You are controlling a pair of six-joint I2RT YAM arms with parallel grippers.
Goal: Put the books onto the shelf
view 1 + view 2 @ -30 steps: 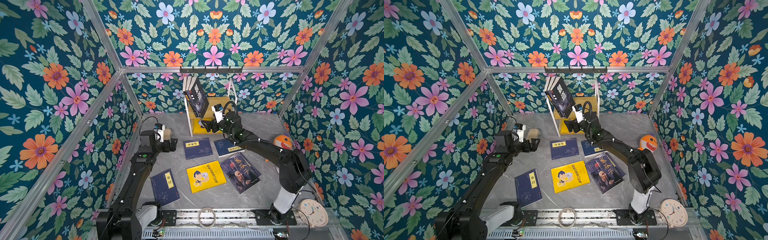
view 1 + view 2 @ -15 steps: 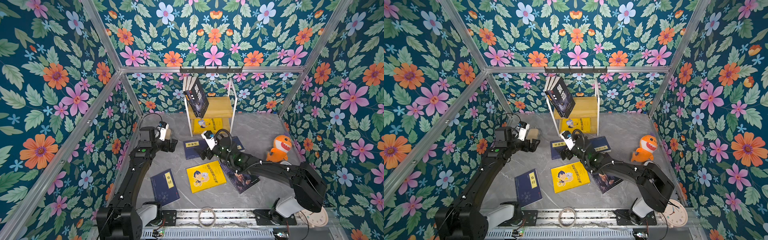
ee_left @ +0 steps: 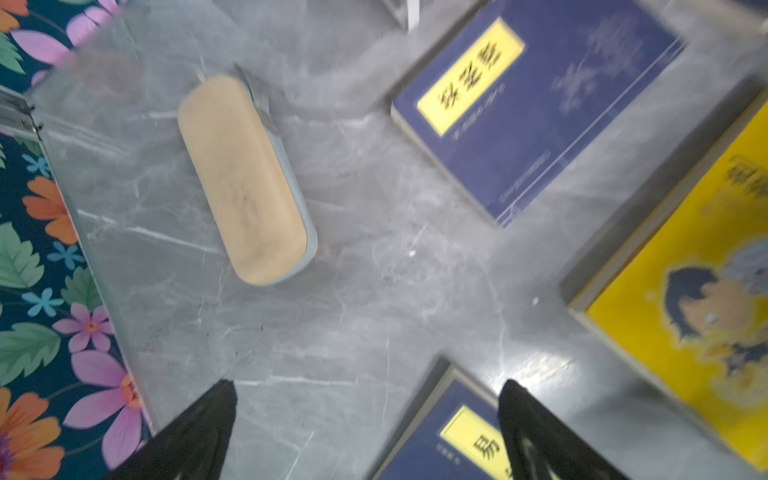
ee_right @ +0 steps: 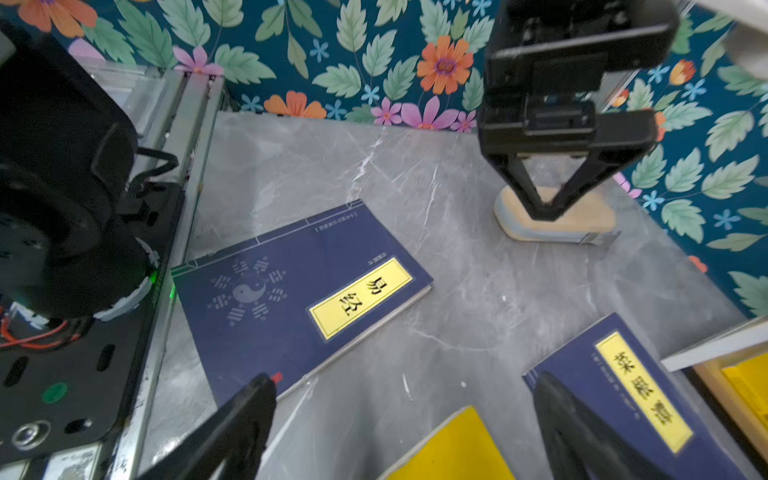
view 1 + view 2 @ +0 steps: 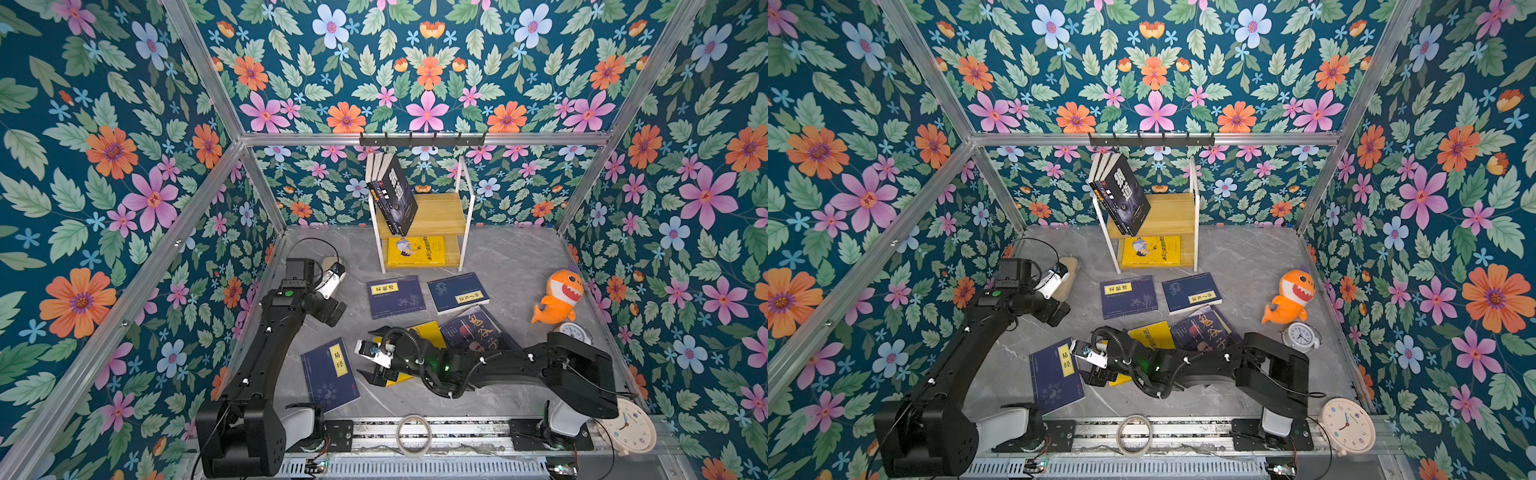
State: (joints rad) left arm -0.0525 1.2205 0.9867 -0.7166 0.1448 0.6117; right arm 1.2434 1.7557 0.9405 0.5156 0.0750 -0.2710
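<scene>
The shelf (image 5: 432,216) (image 5: 1167,216) stands at the back wall. Dark books (image 5: 395,195) lean on its top board, and a yellow book (image 5: 415,250) lies on the lower one. On the floor lie several books: two navy ones (image 5: 395,296) (image 5: 457,292), a dark one (image 5: 478,332), a yellow one (image 5: 428,332) (image 4: 457,449) and a navy one (image 5: 330,374) (image 4: 299,299) near the front. My right gripper (image 5: 366,353) (image 4: 403,380) is open, low over the yellow book's corner, and holds nothing. My left gripper (image 5: 338,309) (image 3: 369,386) hangs open above the floor, one fingertip over the front navy book (image 3: 449,440).
A beige case (image 5: 332,266) (image 3: 245,178) lies by the left wall. An orange shark plush (image 5: 559,297) and a small alarm clock (image 5: 573,332) sit at the right. A round clock (image 5: 631,428) and a tape roll (image 5: 413,432) rest on the front rail. A black hook rail (image 5: 422,139) hangs above the shelf.
My right arm has pulled back from the shelf toward the front and come down low over the yellow floor book. The left arm has shifted only slightly.
</scene>
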